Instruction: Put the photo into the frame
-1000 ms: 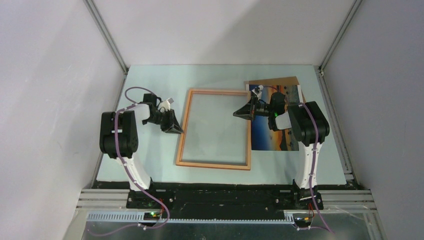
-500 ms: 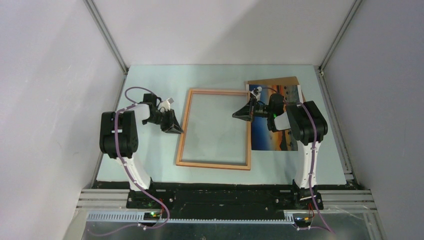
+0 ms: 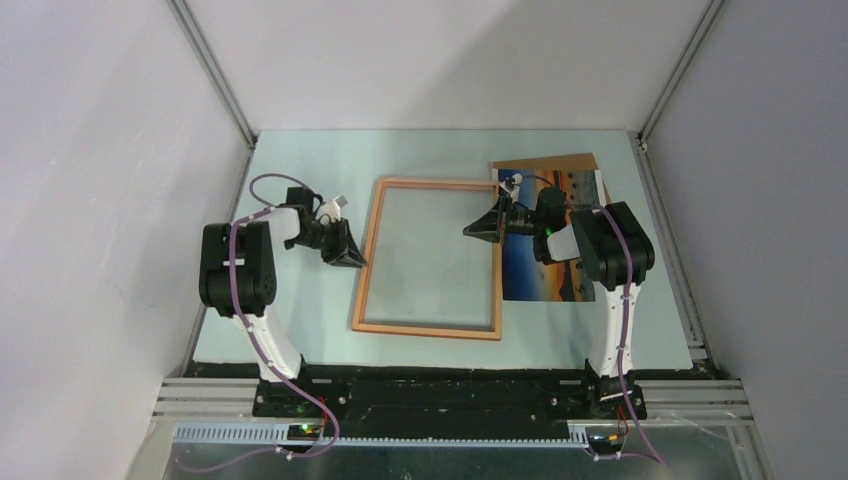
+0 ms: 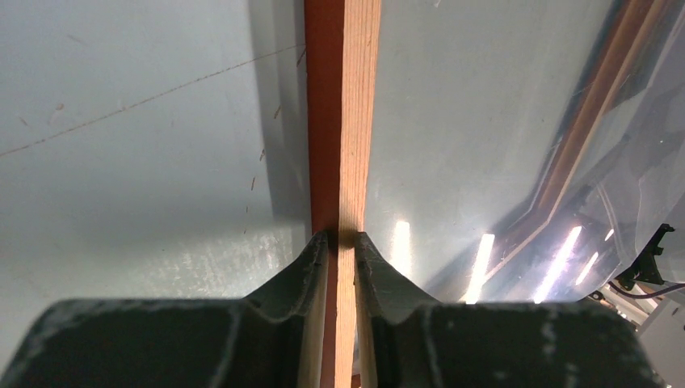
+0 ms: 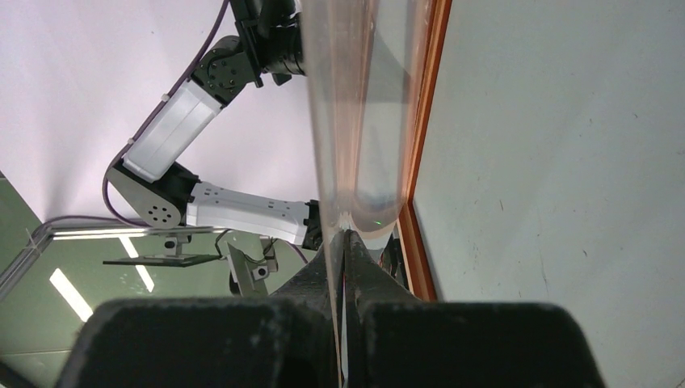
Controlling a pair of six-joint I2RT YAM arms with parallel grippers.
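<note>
The frame (image 3: pixel 425 327), a thin orange-brown wooden rectangle, lies in the middle of the table. My left gripper (image 3: pixel 355 260) is shut on its left bar, which runs between the jaws in the left wrist view (image 4: pixel 343 97). My right gripper (image 3: pixel 468 230) is over the frame's right side, shut on the edge of the thin clear pane (image 5: pixel 339 97). The pane lies across the frame, its right edge raised. The photo (image 3: pixel 548 280), orange sky over blue water, lies flat to the right of the frame, partly under my right arm.
A plain brown backing board (image 3: pixel 575 162) sticks out from under the photo's far end. The pale green mat ends at metal rails at left, right and front. White walls enclose the table. My left arm (image 5: pixel 186 121) shows in the right wrist view.
My right gripper has shifted slightly to the left over the frame's right side. The left gripper, frame and photo have stayed where they were.
</note>
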